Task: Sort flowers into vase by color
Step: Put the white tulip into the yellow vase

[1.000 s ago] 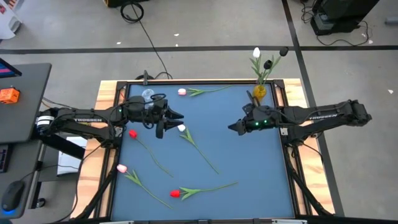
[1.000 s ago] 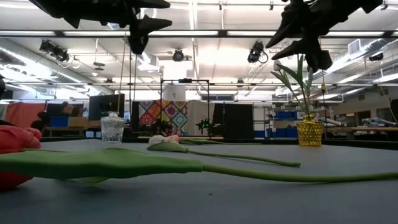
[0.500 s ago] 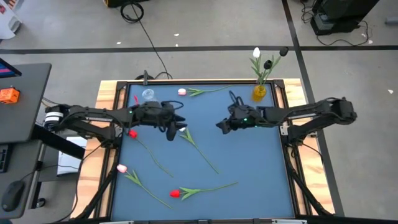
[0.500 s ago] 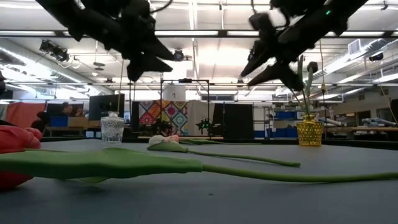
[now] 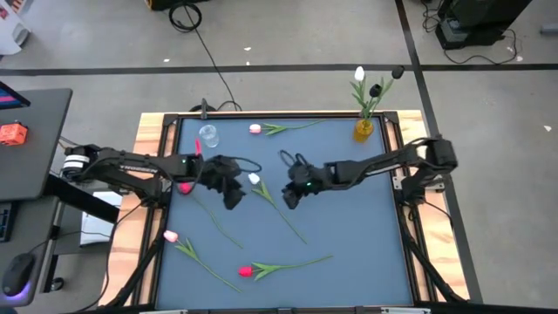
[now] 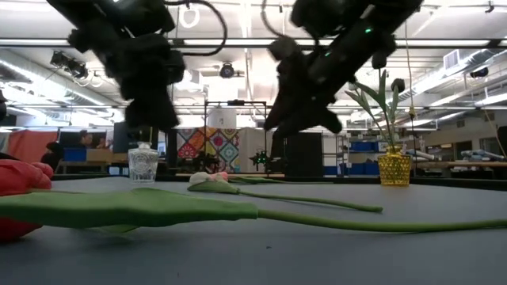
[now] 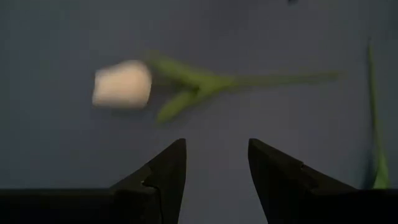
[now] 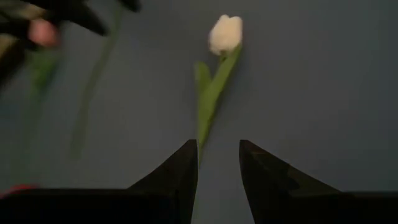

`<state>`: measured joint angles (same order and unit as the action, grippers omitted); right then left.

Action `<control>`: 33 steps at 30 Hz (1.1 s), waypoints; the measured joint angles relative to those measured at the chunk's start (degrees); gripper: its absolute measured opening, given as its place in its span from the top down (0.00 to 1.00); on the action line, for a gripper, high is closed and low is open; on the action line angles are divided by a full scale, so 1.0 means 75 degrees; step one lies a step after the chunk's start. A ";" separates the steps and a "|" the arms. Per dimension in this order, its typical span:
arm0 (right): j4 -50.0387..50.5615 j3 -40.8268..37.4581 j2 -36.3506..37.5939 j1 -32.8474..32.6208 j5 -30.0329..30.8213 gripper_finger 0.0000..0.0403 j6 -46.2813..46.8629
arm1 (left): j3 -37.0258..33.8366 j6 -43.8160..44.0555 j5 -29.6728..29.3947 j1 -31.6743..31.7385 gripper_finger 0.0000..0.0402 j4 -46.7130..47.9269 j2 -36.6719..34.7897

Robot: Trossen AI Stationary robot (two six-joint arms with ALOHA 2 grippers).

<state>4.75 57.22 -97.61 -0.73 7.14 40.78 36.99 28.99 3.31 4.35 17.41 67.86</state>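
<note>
High view: the left gripper (image 5: 234,197) is hanging over the blue table (image 5: 366,227), with the white tulip (image 5: 255,180) lying just beside it, head toward the left gripper and stem running away on a slant. The right gripper (image 5: 290,197) is reaching in from the other side, just past that same stem. A red tulip (image 5: 185,187) is lying near the left arm; a pink tulip (image 5: 171,236) and a second red tulip (image 5: 246,272) are lying farther down the table from both claws. Another pink tulip (image 5: 255,129) is resting at the far edge, close to a clear glass vase (image 5: 207,133). The gold vase (image 5: 364,130) is standing at the far corner behind the right arm, holding one white and two dark flowers.

Low view: both grippers are hovering above the table, not touching it. A long green stem (image 6: 333,223) is crossing the foreground. The gold vase and the glass vase are standing upright at the back.

Left wrist view: the left fingers (image 7: 163,176) are standing apart, gripping nothing; the white tulip's head is lying ahead of the fingers and off to one side.

Right wrist view: the right fingers (image 8: 177,171) are apart and empty; the white tulip's stem is lying just ahead of the gap, head farther out.
</note>
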 joint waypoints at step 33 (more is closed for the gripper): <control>0.3426 0.0709 -0.0229 -0.2322 0.3218 0.68 0.1094 | -0.1521 0.1519 -0.1500 -0.1791 0.56 -0.0358 -0.1085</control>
<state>30.45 62.53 -99.33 -18.14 31.28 48.98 25.58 40.38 -7.94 -9.08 14.73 59.72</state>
